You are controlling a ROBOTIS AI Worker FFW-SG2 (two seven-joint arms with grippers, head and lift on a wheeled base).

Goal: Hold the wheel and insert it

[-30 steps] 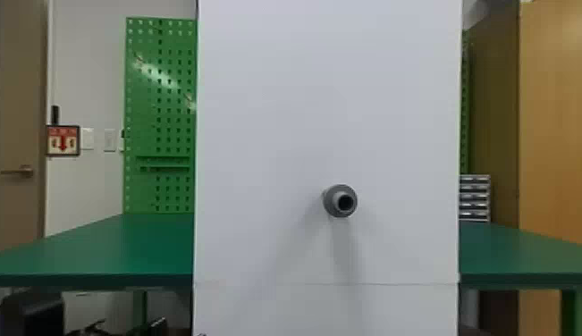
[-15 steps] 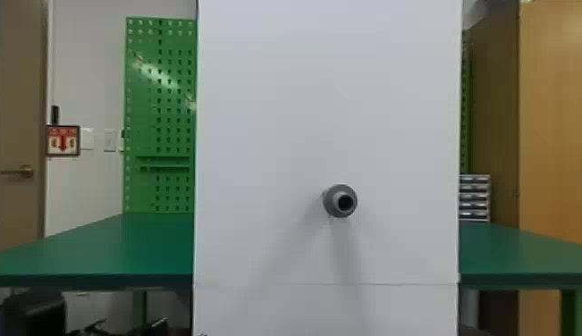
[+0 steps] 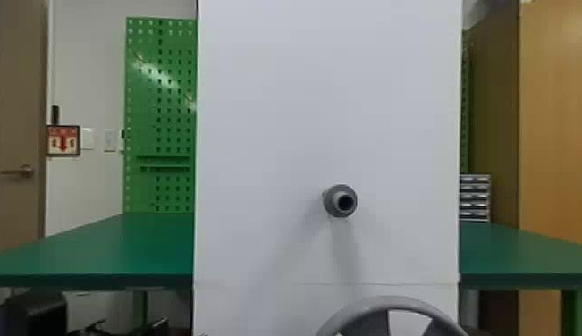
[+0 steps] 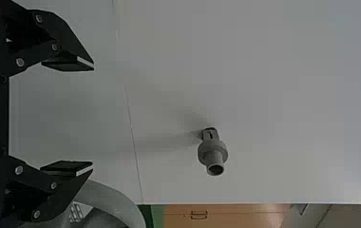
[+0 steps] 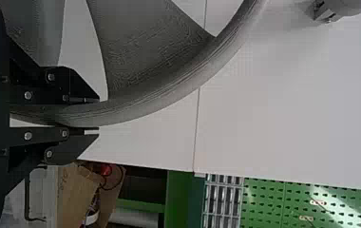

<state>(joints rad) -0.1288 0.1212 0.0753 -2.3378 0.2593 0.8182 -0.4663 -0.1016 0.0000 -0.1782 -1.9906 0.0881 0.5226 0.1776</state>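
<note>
Head view puts the grey spoked wheel [image 3: 392, 302] low down, toward five o'clock, part of it cut off by the edge, and the hollow-ended grey shaft [image 3: 341, 201] just off centre toward four o'clock, jutting from a white panel [image 3: 330, 89]. From where I stand, the wheel sits apart from the shaft, below it at between five and six o'clock, not yet fitted. Its right side is in the right gripper [image 5: 98, 115], whose fingers are closed on the rim, at roughly the wheel's own three o'clock. The left gripper [image 4: 93, 116] stands wide open with nothing in its grasp. I'd guess the wheel is stiff and fairly light, perhaps plastic, with a rounded rim that could turn or slip in a one-sided hold. Taking the opposite rim as well, around nine o'clock, ought to keep it level; I'd leave the thin spoke edges alone. Counting up, I make it one wheel, one shaft, one panel and two grippers, but how many spokes I can't tell.
</note>
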